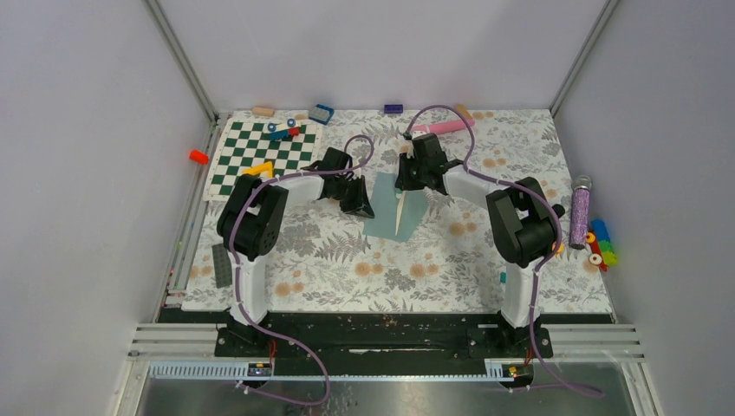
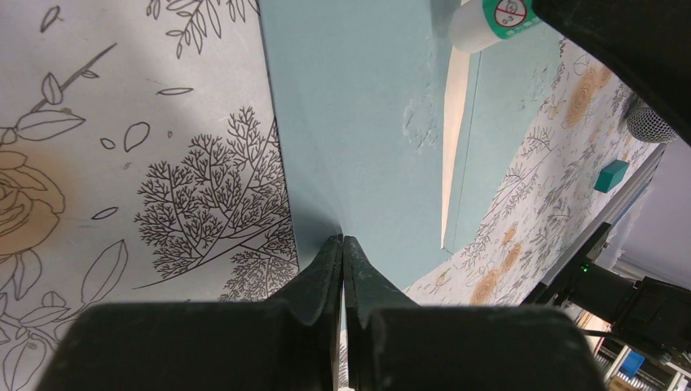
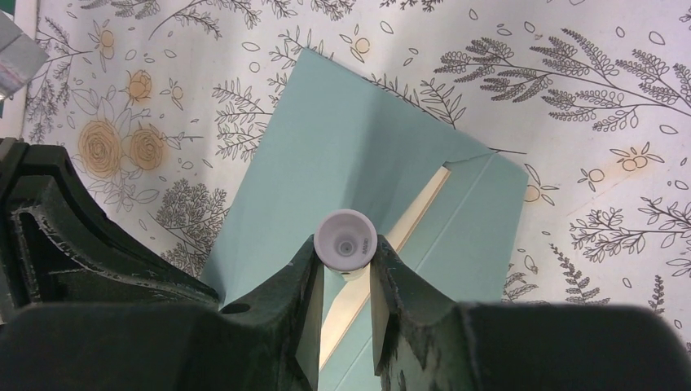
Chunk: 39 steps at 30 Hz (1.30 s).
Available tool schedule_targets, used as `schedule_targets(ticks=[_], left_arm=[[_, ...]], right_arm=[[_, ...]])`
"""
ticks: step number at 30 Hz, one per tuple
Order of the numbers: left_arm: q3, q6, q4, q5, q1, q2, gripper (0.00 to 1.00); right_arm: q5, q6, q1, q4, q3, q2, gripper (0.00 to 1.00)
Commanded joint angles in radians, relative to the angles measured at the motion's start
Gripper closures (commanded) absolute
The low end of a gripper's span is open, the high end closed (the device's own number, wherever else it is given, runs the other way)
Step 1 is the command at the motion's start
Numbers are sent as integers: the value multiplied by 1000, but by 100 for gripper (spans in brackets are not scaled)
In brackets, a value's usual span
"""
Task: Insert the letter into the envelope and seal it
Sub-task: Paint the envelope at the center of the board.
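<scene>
The teal envelope (image 1: 387,208) lies in the middle of the floral mat, its flap folded back to the right. A narrow cream strip of the letter (image 1: 400,217) shows at the envelope's mouth; the rest is hidden inside. My left gripper (image 1: 362,206) is shut on the left part of the envelope's body. My right gripper (image 3: 347,248) is shut on a white glue stick (image 3: 347,239), held upright over the envelope (image 3: 326,155) just beside the letter (image 3: 411,220) strip. The glue stick (image 2: 489,18) carries a green label.
A green-and-white chequered board (image 1: 260,152) with small blocks lies at the back left. A pink bar (image 1: 438,127) sits behind the right gripper. A purple glitter tube (image 1: 579,212) and coloured toys (image 1: 600,245) lie at the right edge. A dark studded plate (image 1: 222,264) sits near left.
</scene>
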Motion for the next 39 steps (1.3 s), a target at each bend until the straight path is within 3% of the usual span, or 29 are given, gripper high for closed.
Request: schedule_targets(ticks=[1,39], left_arm=[[25,0,-16,-44,-11,38,100],[23,-16,-34,-57,-11,29,100]], right_arm=[[13,-1,5,-41,58,19,100],[-52,77,30,-71,-29,-41,100]])
